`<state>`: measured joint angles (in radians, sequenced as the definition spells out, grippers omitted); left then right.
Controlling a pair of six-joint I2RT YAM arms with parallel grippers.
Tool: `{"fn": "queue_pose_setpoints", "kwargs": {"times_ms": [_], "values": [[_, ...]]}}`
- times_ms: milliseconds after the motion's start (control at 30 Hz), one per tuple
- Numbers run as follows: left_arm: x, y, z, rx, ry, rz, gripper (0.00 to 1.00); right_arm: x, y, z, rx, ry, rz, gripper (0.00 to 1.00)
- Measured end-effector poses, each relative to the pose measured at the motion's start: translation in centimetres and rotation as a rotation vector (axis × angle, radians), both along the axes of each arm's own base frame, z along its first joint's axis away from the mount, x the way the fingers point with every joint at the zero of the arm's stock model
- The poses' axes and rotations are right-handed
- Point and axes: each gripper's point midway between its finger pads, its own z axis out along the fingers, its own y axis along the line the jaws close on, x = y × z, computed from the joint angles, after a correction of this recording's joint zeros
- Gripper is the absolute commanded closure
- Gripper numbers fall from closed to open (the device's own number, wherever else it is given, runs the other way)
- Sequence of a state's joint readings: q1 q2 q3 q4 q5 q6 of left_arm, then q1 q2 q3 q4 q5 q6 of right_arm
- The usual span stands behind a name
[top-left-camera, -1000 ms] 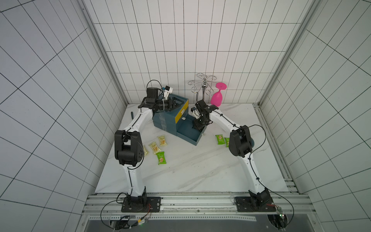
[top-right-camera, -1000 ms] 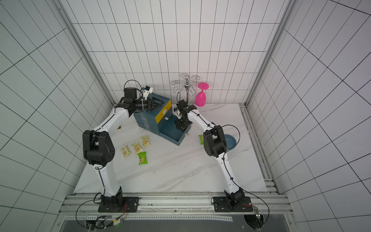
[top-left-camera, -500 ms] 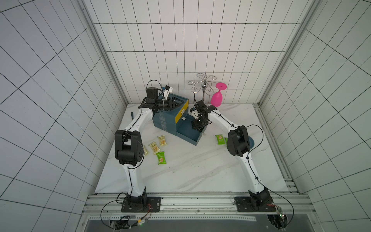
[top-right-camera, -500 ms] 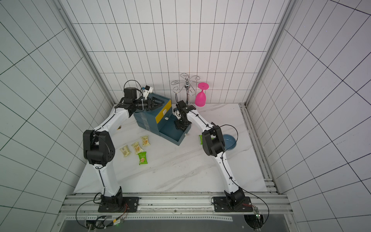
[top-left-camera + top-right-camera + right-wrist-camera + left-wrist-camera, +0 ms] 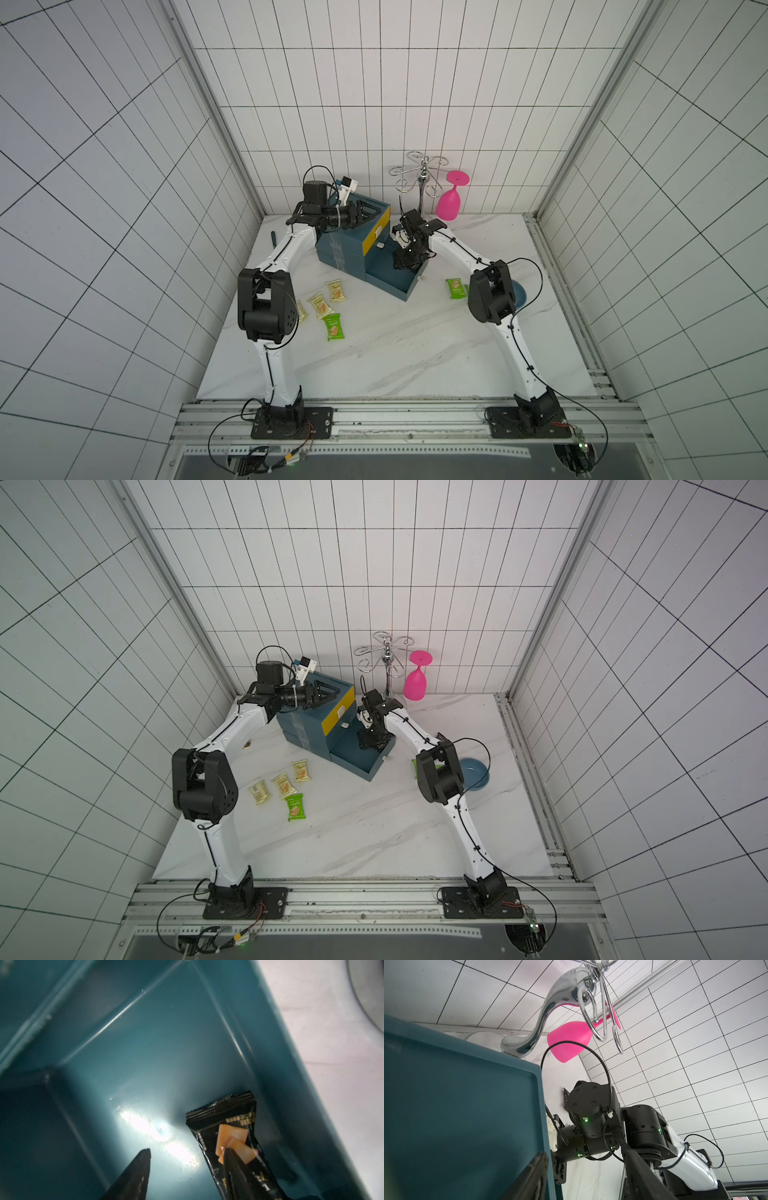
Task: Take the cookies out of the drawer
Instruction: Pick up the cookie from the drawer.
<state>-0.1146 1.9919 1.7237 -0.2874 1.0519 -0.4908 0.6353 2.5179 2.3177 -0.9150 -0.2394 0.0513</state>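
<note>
The teal cabinet [image 5: 345,249] has its bottom drawer [image 5: 406,292] pulled out. My right gripper [image 5: 405,262] reaches down into the drawer and is open. In the right wrist view one black cookie packet [image 5: 230,1136] lies on the drawer floor [image 5: 158,1064] against the side wall. The right gripper [image 5: 187,1150] has one fingertip over that packet and the other over bare floor. Yellow cookies [image 5: 301,770] [image 5: 284,784] [image 5: 259,792] and a green one [image 5: 295,807] lie on the table left of the drawer, another green one [image 5: 456,288] to its right. My left gripper [image 5: 362,212] hovers open over the cabinet top, holding nothing.
A chrome glass rack [image 5: 423,174] with a pink glass [image 5: 449,203] hung upside down stands behind the cabinet. A blue bowl [image 5: 473,773] sits beside the right arm's elbow. In the left wrist view the right arm's wrist [image 5: 591,1109] is close beside the cabinet edge [image 5: 539,1088].
The right arm's elbow has shifted slightly to the left, with its gripper staying inside the drawer. The left arm has not moved.
</note>
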Motion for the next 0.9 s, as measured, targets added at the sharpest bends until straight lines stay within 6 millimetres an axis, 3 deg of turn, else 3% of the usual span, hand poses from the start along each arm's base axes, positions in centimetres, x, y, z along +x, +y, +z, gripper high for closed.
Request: {"fn": "queue_pose_setpoints", "kwargs": {"times_ms": [633,900], "values": [[0.1,0.2,0.0,-0.006,0.003,0.007,0.36,-1.8,1.7,0.2,0.109,0.101,-0.004,0.4],[0.1,0.2,0.0,-0.007,-0.001,0.009,0.36,-3.4,1.3,1.8,0.117,0.102,0.009,0.33]]}}
